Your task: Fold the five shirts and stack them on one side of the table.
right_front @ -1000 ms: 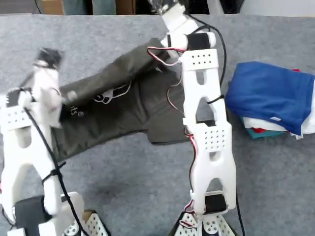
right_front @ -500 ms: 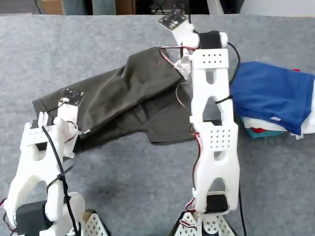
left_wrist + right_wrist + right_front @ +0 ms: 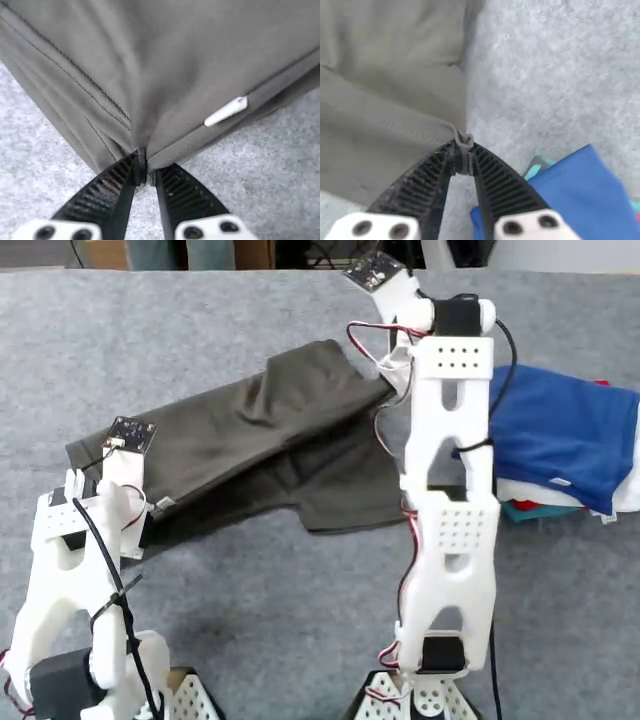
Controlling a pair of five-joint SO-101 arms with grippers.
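The left pincer (image 3: 145,172) is clamped on the near-left edge of the olive shirt (image 3: 250,435), its black jaws pressed together over a fold of hem. A small white tag (image 3: 226,111) sticks out of the shirt's seam just beside the grip. The olive shirt lies folded lengthwise, slanting across the grey surface (image 3: 250,620). At the shirt's far-right corner, the right pincer (image 3: 464,150) is closed tight on a pinch of cloth. Right of the olive shirt, near it, sits the stack of folded shirts (image 3: 560,430), with a blue one on top.
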